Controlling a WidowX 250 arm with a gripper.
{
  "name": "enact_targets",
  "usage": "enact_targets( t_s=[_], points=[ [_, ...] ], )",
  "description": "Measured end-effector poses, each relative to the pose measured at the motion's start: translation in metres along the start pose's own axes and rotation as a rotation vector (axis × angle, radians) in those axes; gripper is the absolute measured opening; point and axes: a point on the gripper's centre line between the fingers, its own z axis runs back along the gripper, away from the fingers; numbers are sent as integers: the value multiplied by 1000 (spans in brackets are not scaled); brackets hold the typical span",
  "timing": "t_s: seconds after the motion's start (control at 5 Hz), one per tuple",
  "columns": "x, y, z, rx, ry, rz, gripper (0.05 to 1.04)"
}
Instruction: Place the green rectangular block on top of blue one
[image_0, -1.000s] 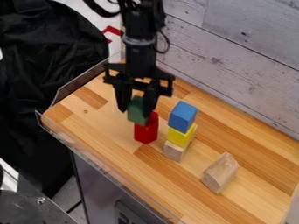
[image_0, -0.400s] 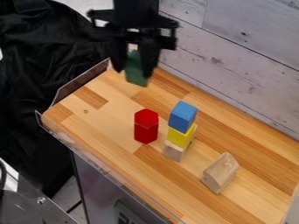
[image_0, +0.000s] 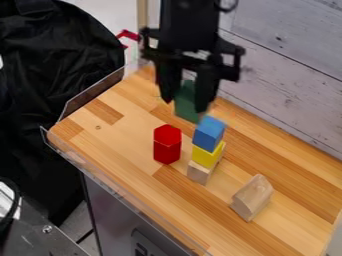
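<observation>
The black gripper hangs in the upper middle of the view, shut on the green block, which is held upright between its fingers. Just below and slightly right of the green block is the blue block, the top of a stack. Whether the green block touches the blue one I cannot tell. Under the blue block sits a yellow block, and a plain wooden block forms the base.
A red hexagonal block stands left of the stack. To the lower right is a slanted wooden block. The wooden table has a clear raised edge along its left, and a plank wall rises behind it.
The gripper has lifted the green block off the red one, then shifted right and somewhat down toward the stack. The stack and the other blocks have kept their places.
</observation>
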Motion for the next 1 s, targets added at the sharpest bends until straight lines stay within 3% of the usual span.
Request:
enact_targets(
  t_s=[0.6, 1.0],
  points=[
    [23, 2, -29, 40, 54, 21, 526],
    [27, -2, -38, 31, 47, 33, 526]
  ],
)
